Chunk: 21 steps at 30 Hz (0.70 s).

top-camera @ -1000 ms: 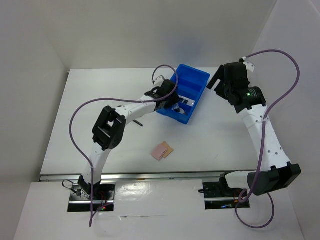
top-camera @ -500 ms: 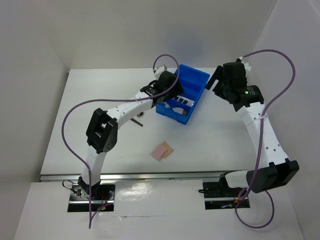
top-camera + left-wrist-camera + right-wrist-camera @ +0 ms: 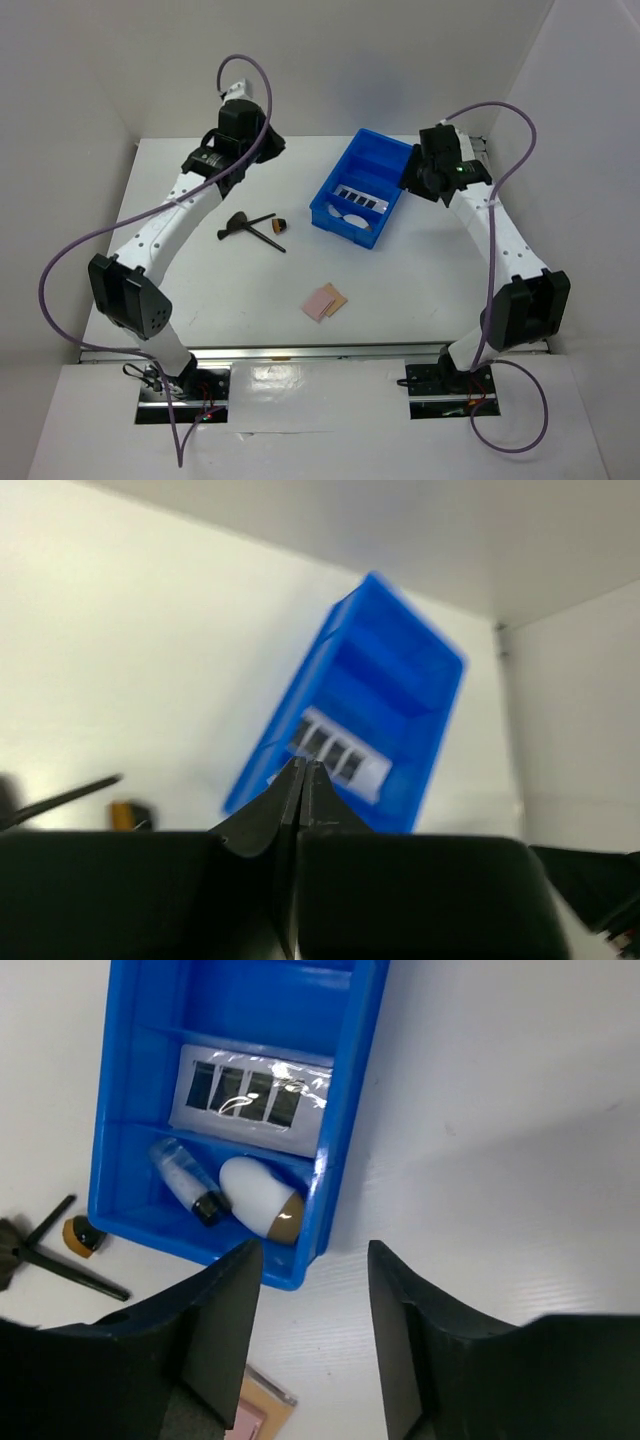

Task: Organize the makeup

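Blue tray (image 3: 270, 1000) w/ sponge (image 3: 262, 1198), palette (image 3: 250, 1097); brushes (image 3: 250, 224) outside.

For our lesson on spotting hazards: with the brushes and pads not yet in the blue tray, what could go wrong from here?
1. The brushes lie bunched together on the table; gripping one could drag or flick another.
2. The pads are flat and stacked; the jaws might scrape the table or lift only one.
3. The tray's near compartment already holds the sponge and a small tube, so additions there may crowd or spill.
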{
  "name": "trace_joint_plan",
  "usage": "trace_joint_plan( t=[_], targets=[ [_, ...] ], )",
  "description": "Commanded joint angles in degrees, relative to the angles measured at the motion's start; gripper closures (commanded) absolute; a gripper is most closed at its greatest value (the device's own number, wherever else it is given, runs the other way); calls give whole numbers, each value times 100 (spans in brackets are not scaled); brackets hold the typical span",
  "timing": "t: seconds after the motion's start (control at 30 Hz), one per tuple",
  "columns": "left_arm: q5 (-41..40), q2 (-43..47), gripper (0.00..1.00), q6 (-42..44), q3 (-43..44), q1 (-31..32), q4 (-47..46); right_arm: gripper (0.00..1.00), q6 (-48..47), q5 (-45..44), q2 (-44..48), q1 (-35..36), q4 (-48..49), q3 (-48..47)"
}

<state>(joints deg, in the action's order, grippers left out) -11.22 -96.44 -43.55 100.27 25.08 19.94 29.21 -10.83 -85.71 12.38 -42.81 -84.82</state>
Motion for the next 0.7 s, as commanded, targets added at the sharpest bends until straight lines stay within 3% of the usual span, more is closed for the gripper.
trace_joint_plan(
  t=[0.0,0.13,0.23,0.3,0.47,0.67],
  targets=[
    [191,292,92,505,-367,-73,1027,48,-231,257,-304,343,396,-122],
    [103,784,92,637,-841,-407,1660,49,-495,-120,-657,1265,238,-184],
    [164,1101,81,585,-1132,-714,2213,29,-662,-69,-850,2021,317,-114],
    [164,1276,72,532,-1385,-838,2312,23,-662,72,-1130,2496,448,-350],
    [24,1663,24,409,-1748,-1058,2723,13,-688,433,-2141,3137,589,-1413],
    [24,1909,23,504,-1870,-1445,3033,7,-759,608,-3907,3113,168,-3241]
  ],
)
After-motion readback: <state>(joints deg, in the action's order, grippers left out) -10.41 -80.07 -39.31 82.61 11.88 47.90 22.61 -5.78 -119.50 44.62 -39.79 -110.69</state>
